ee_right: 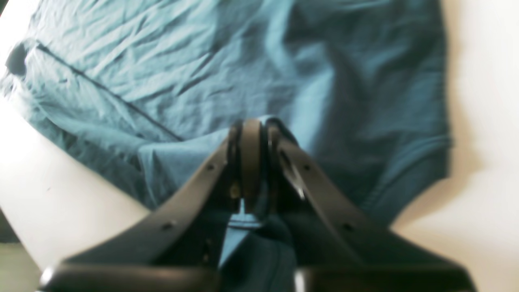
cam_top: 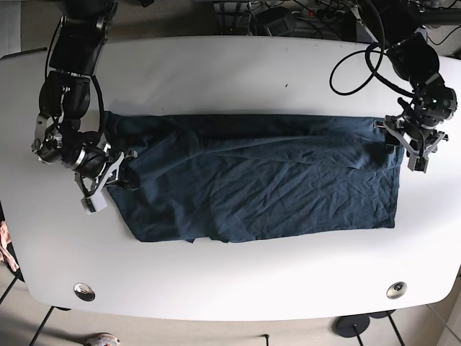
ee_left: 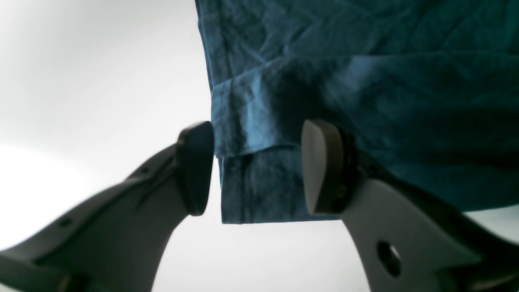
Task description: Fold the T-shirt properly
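The dark teal crumpled cotton T-shirt (cam_top: 252, 184) lies spread across the white oval counter (cam_top: 230, 281). The right pincer (ee_right: 251, 138) is clamped on a fold of its fabric. The left pincer (ee_left: 257, 170) stands partly open, straddling the shirt's hem corner.

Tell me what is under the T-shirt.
The white table lies under the T-shirt. The cloth hides whatever else sits beneath it. The right gripper pinches a fold; the left gripper stands open at the hem.
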Controlling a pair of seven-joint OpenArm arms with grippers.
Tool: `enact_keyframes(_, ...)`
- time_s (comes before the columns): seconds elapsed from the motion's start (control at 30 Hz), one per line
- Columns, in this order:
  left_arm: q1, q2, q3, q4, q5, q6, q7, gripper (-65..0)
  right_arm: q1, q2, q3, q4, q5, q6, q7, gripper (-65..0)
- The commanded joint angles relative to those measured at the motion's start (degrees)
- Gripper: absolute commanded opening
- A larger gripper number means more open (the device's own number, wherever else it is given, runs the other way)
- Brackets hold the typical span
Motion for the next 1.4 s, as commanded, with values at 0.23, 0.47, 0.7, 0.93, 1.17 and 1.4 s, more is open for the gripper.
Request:
enact_keyframes(0.23, -0.8, -1.0, 0.1, 0.9, -0.7, 0.1, -1.3, -32.5, 3.1, 2.4, 0.1, 0.7, 1.2, 0.39, 8.6, -62.3)
enact_keyframes(0.47, -0.8, -1.0, 0.0, 1.1, -0.7, 0.1, -1.3, -32.5, 2.9, 2.1, 0.3, 0.3, -7.9, 0.48, 9.8, -38.4)
enact_keyframes(0.7, -0.8, -1.2, -0.1, 1.1, -0.7, 0.1, -1.3, -32.5, -6.8, -0.8, 7.6, 11.6, -9.0, 0.74, 11.6, -15.4)
enact_keyframes(0.93, 1.3, -1.0, -1.6, 0.9, -0.8, 0.1, -1.5, -32.5, -19.3, -2.8, 11.7, 12.5, -9.5, 0.48, 12.2, -15.5)
enact_keyframes(1.17, 1.0, -0.9, -3.1, -1.8, -0.7, 1.0, -2.4, -31.8, -21.1, -3.0, 11.5, -0.5, -9.6, 1.0, 17.1, -15.5)
enact_keyframes(1.4, 0.7, -0.8, -2.7, -9.8, -0.8, 3.9, -5.6, -31.7, -20.0, -3.1, 11.1, -1.8, -9.5, 1.0, 18.8, -44.2)
